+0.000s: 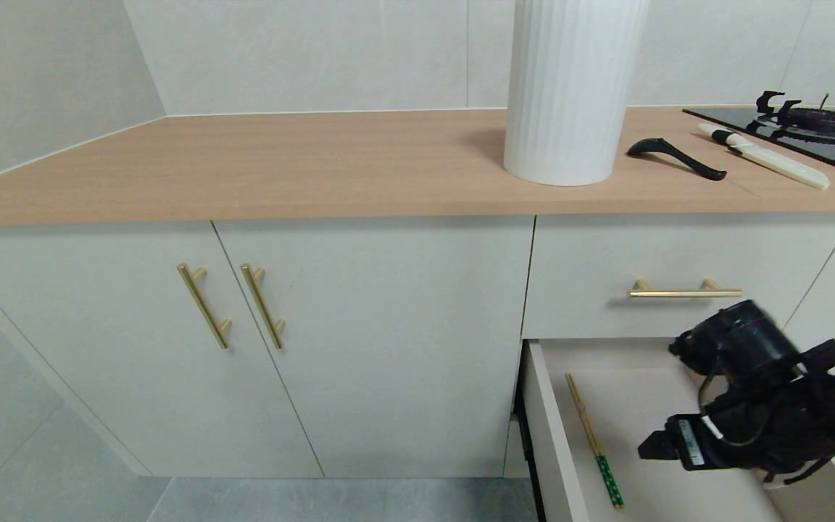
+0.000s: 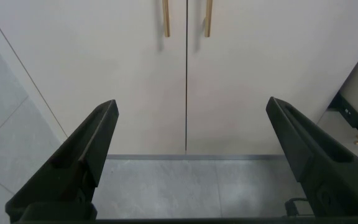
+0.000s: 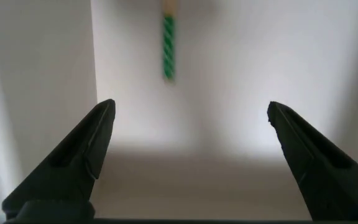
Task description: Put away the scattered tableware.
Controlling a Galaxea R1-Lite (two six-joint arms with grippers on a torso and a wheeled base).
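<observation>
The tableware left to stow lies on the desk (image 1: 280, 159), far right: a black spoon (image 1: 675, 158) and a pale knife (image 1: 765, 156), between a tall white jar (image 1: 570, 87) and the stove (image 1: 816, 123). Chopsticks (image 1: 594, 444) already lie in the open drawer (image 1: 544, 428) below, along its left side.

Both desk pieces look light and stiff. The spoon's curved handle probably rocks when pinched, so mid-handle seems the safest hold. The knife looks smooth and may slip. Its shorter far end looks like the handle, and that is the place to grip, clear of the blade.

The head view alone gives the desk, the spoon and the knife, and sets the right hand (image 1: 660, 444) low over the drawer. The right wrist view adds that this hand is spread wide and empty, with the green end of the chopsticks just ahead on the drawer floor. The left wrist view has the left hand (image 2: 191, 106) wide and empty too, facing the cupboard doors (image 2: 185, 74) above the floor.
</observation>
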